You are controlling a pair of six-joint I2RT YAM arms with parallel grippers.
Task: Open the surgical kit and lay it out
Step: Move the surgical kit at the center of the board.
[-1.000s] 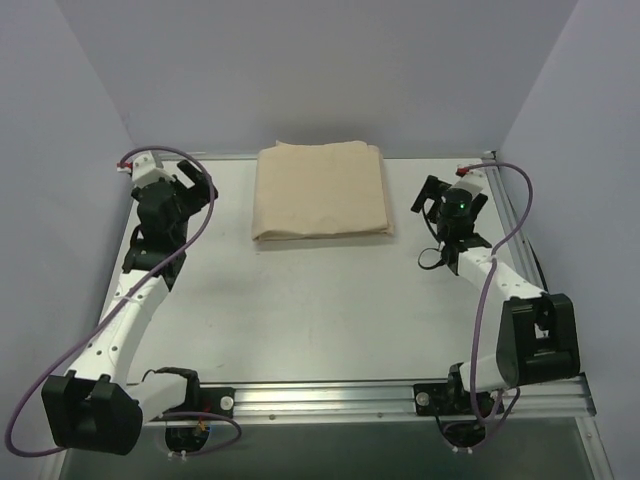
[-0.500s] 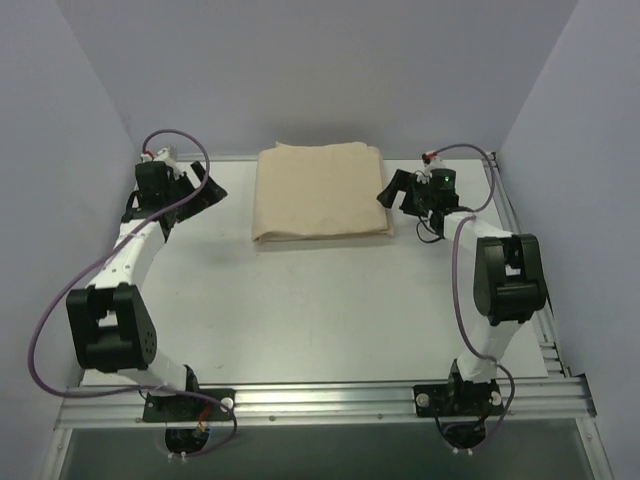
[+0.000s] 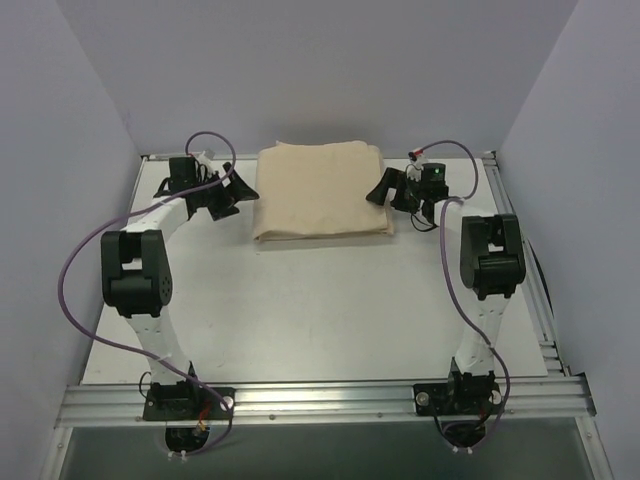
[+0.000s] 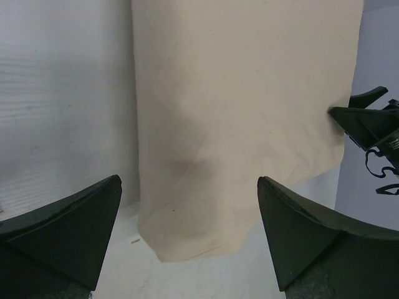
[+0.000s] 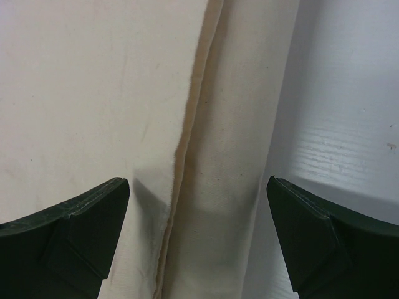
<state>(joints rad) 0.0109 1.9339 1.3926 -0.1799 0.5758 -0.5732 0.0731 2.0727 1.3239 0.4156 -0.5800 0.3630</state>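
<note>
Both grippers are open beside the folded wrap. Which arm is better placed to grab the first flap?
Probably the right: the right gripper is over the cloth wrap with a fold edge running between its open fingers. The left gripper, also open, has the wrap ahead of its fingertips.

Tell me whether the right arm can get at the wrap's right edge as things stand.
Probably yes. The right gripper is open and right at the right edge of the wrap, with a fold seam centred in its wrist view. Nothing lies between them; the left gripper is at the opposite edge.
</note>
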